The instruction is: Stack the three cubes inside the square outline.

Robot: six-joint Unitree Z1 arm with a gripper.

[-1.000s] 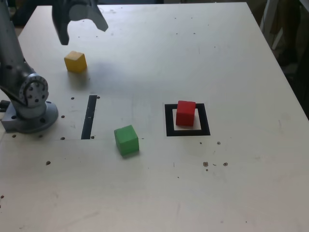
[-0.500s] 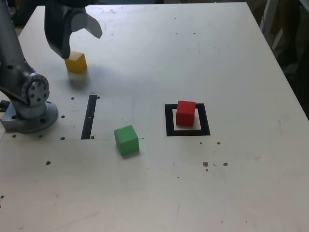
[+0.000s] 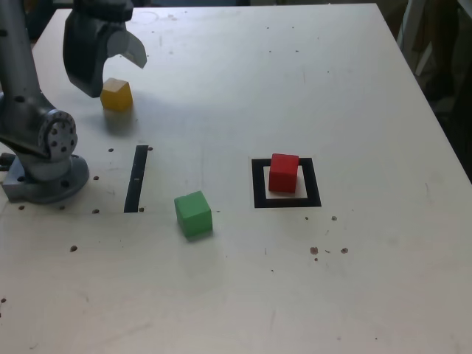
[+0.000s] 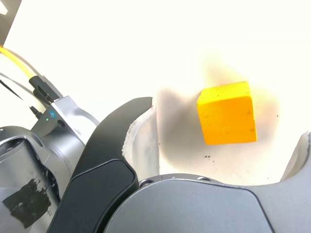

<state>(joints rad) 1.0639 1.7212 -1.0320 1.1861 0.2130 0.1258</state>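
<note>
With the red cube [image 3: 284, 172] already sitting inside the square outline [image 3: 287, 200] as the base and the green cube [image 3: 194, 214] waiting nearby, the gripper [image 3: 103, 70] hangs over the yellow cube [image 3: 116, 94], fingers spread wide to straddle it.

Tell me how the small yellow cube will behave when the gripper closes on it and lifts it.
The small yellow cube looks solid with flat faces, so it should stay rigid and will not roll. Its matte sides probably give decent grip. It sits at a slight angle between the open gripper jaws, so it may twist a little as they close.
</note>
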